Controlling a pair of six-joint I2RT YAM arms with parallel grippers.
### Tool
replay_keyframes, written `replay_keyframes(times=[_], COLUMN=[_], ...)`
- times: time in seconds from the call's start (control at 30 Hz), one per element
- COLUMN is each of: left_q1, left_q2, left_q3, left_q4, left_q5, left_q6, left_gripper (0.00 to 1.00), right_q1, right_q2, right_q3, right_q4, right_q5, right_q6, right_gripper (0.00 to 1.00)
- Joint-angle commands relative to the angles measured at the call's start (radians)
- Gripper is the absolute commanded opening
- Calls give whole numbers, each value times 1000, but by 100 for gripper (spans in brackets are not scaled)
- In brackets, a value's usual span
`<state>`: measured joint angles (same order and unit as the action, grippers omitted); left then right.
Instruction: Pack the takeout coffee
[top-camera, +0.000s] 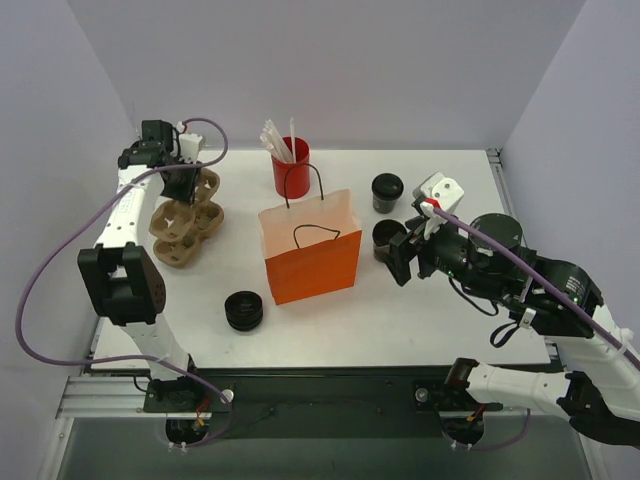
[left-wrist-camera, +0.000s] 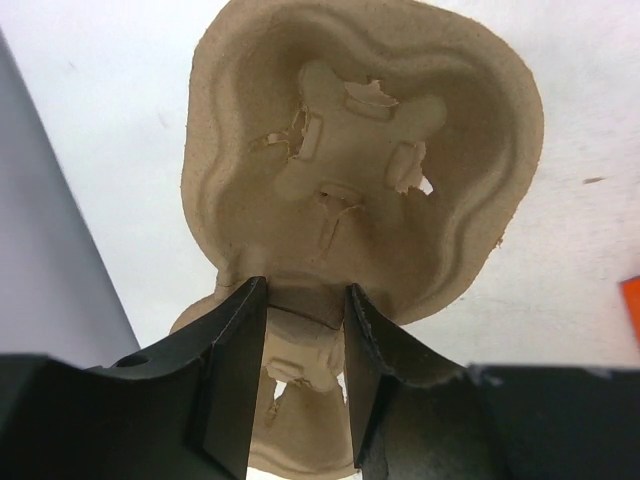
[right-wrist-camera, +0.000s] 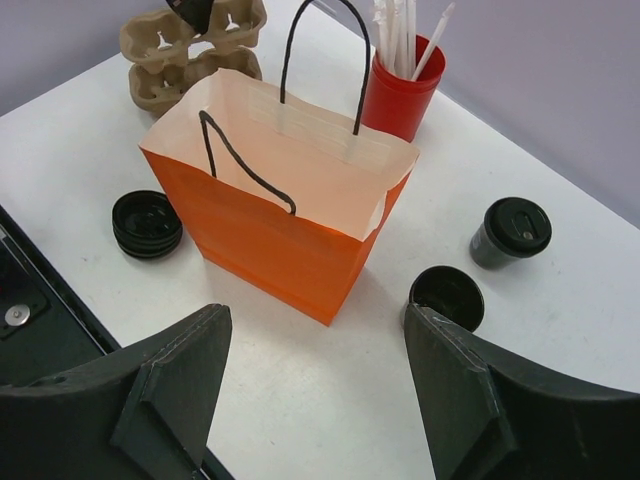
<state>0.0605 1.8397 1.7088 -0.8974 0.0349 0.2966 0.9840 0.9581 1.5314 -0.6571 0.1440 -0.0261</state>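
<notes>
No writing, label or number can be read in any view. The orange bag (right-wrist-camera: 285, 245) looks plain. Any marks on the lidded cup (right-wrist-camera: 514, 230) are too small to tell.

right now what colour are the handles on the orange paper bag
Black: thin black cord handles on the orange paper bag, clearest in the right wrist view.

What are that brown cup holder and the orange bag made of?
The cup holder looks like moulded paper pulp: matte tan, rough, with torn fibrous flaps. The orange bag seems paper, matte, sharply creased, with thin black cord handles.
</notes>
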Motion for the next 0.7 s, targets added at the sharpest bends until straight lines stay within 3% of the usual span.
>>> replay_keyframes(times=[0.0,0.1,0.37,0.67], left_q1=[-53,-106,-244,-453], left_q2=[-128,-167,-307,-436], left_q3=[167,253,376,284], left_q4=[-67,-83,7,83], left_q5=[25,86,216,263], left_q6=[-45,-79,-123,-185], left_gripper=[34,34,34,33], right_q1=[1,-2,-96,-142], right_q2=[-5,-19,21,1], right_q3=[-28,-118,-125,-148], right_q4=[1,16,59,68], right_q5=[90,184,75,25], right_q6=[80,120,204,301], right_gripper=[70,69,69,69])
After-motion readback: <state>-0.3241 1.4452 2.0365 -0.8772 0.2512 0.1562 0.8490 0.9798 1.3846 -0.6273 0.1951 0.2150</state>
